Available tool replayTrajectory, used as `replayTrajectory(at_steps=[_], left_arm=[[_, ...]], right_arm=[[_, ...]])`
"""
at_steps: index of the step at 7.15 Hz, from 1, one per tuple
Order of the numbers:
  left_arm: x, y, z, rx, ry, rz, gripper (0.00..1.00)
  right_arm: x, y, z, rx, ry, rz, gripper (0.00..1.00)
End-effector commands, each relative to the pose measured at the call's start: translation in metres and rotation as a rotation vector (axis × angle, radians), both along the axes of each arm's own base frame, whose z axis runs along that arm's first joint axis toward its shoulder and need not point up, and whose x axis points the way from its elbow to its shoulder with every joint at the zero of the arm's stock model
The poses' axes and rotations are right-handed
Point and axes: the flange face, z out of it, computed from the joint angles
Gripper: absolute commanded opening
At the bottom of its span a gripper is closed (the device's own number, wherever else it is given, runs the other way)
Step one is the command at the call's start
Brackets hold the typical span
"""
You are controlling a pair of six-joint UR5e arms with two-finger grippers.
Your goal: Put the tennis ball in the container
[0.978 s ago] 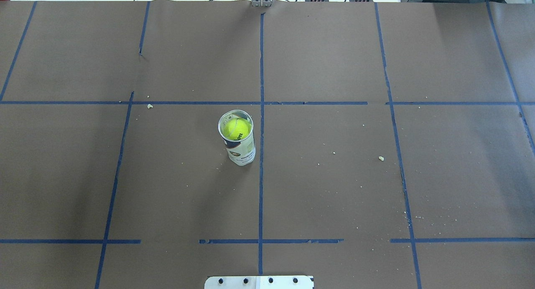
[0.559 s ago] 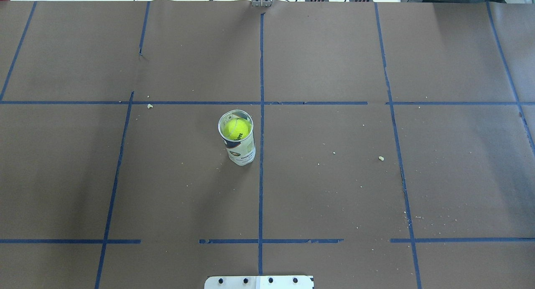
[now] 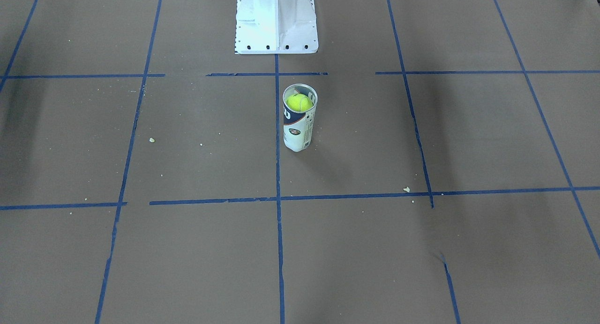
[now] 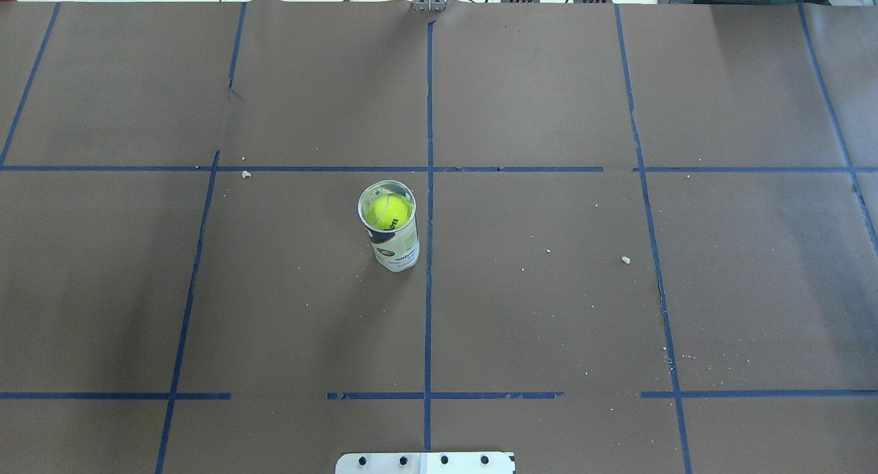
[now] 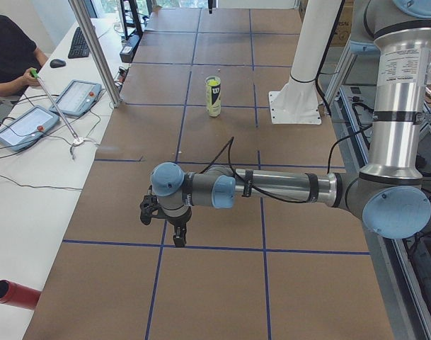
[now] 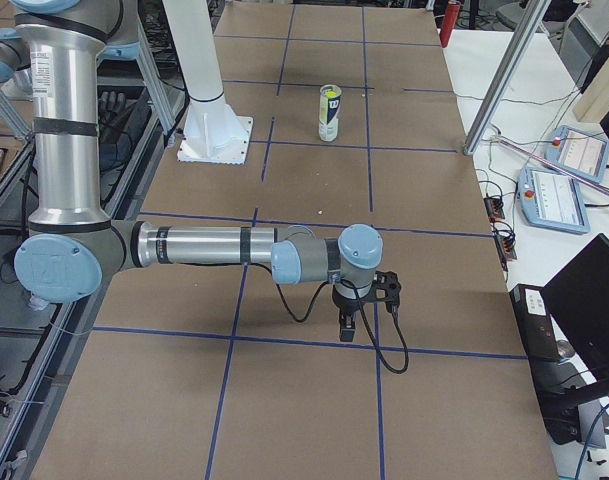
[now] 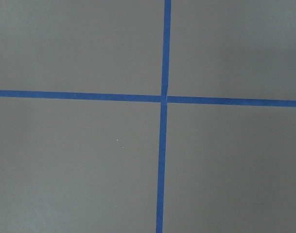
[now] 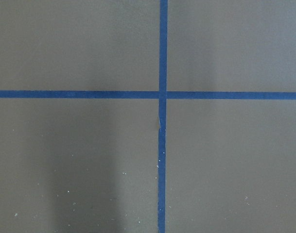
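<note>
The tennis ball sits inside the container, just below its open rim. The clear tube with its navy-and-white label stands upright near the table's middle, also seen as container with the ball in its mouth, and small in the side views as container and container. My left gripper hangs over the table far from the tube, near the left end. My right gripper hangs near the right end. Whether either is open or shut, I cannot tell. Both wrist views show only the mat.
The white pedestal base stands behind the tube. Brown mat with blue tape lines covers the table, with small crumbs scattered. An operator sits at a side bench with tablets. A red cylinder lies at the bench edge.
</note>
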Motion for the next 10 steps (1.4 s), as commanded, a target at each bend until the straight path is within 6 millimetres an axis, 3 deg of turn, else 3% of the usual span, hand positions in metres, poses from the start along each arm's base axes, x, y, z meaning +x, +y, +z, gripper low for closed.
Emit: replayTrajectory(at_steps=[1, 10], left_arm=[[0.0001, 0.0056, -0.0016, -0.005, 0.000, 0.002, 1.00], [0.0010, 0.0047, -0.0090, 0.015, 0.002, 0.006, 1.00]], right_arm=[[0.0000, 0.0000, 0.0000, 0.000, 0.000, 0.000, 1.00], [0.0000, 0.0000, 0.0000, 0.000, 0.000, 0.000, 1.00]])
